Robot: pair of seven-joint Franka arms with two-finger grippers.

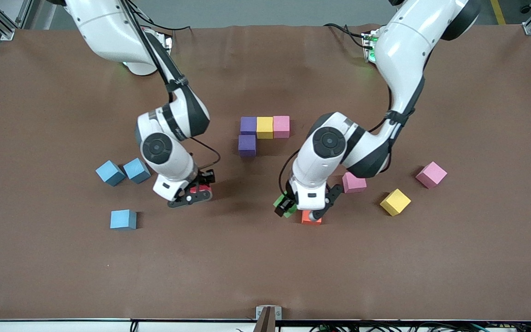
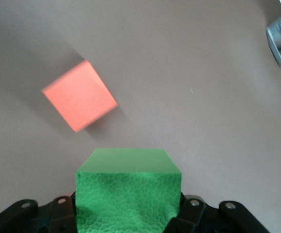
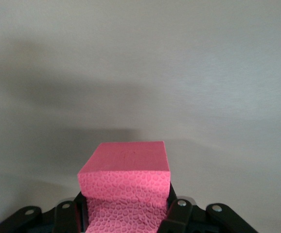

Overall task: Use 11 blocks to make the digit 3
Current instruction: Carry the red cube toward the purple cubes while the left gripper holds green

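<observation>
while the brown worktop [image 1: 39, 276] still carries most of the blocks scattered, only four sit joined near its middle: a purple [image 1: 248, 125], yellow [image 1: 264, 127] and pink [image 1: 281, 126] row with a second purple block [image 1: 247, 145] touching the first on the camera side, so by my judgement seven places of the digit 3 are left to fill. three blue blocks [image 1: 123, 219] lie toward the right arm's end, and two pink [image 1: 431, 174], a yellow [image 1: 395, 202] and an orange block [image 1: 311, 218] toward the left arm's end. the left tool [image 1: 286, 205] pinches a green block [image 2: 128, 191] just beside the orange one, and the right tool [image 1: 197, 191] pinches a red block [image 3: 126, 187] over bare worktop.
</observation>
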